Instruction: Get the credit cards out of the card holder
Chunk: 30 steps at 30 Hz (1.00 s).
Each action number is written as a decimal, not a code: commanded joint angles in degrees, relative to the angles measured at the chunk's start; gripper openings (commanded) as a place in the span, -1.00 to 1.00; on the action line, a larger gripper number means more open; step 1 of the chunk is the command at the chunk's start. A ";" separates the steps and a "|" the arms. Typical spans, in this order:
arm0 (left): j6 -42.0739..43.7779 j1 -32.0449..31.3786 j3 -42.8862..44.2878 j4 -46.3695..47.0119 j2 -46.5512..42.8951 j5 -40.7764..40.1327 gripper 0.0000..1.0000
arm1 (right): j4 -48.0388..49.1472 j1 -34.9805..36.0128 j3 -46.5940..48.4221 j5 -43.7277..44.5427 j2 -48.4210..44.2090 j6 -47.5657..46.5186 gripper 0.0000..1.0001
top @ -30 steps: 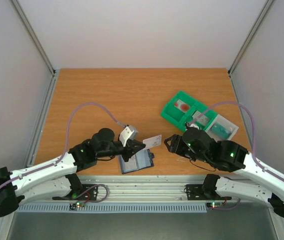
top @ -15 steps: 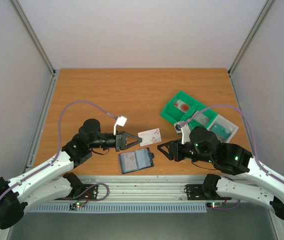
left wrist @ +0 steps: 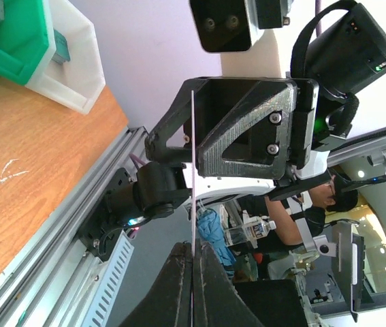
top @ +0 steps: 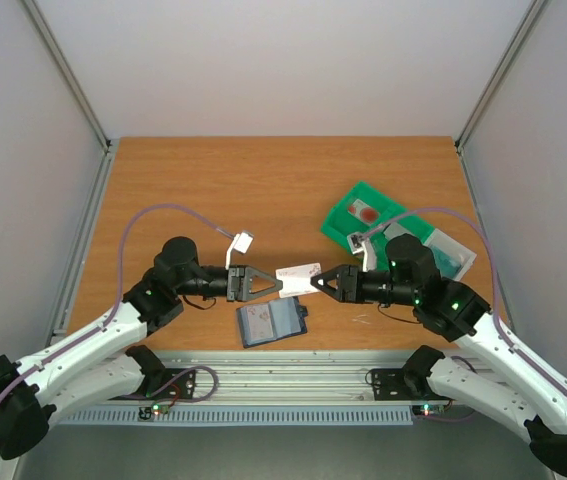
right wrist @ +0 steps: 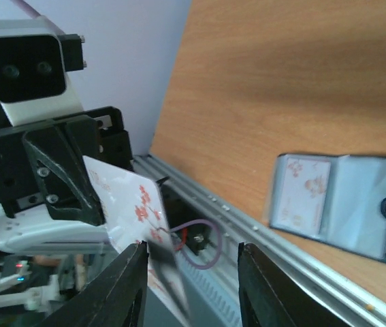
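Top external view: left claw (top: 279, 284), clamped tight, holds a white credit card (top: 298, 275) aloft; right claw (top: 315, 284) straddles its other end, jaws parted. The card holder (top: 271, 321) lies open on the worktop (top: 213, 190).

My top view looks steeply down from behind the near edge over the whole table (top: 213, 180). Both wrist cameras sit close in, aimed roughly level and facing each other; all three views share the card (top: 298, 275).

Left pincer (top: 277, 285) tight, right pincer (top: 317, 283) ajar.
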 commanded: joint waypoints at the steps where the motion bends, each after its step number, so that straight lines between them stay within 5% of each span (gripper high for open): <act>1: -1.70 0.26 0.09 2.52 -1.72 1.88 -0.99 | 7.78 -0.63 -1.43 -7.83 -0.12 3.83 -0.30; 27: -3.20 0.34 -1.30 3.64 -0.64 -0.79 -0.99 | 10.56 -0.69 -4.66 -8.54 -5.29 6.47 -0.98; 28: -2.85 0.37 -0.95 2.46 -0.78 -1.32 -0.93 | 10.42 -0.65 -4.64 -8.10 -5.28 6.39 -0.98; 30: -0.81 0.37 0.22 -1.85 -1.51 -3.08 -0.49 | 9.49 -0.69 -4.45 -6.84 -5.10 6.11 -0.98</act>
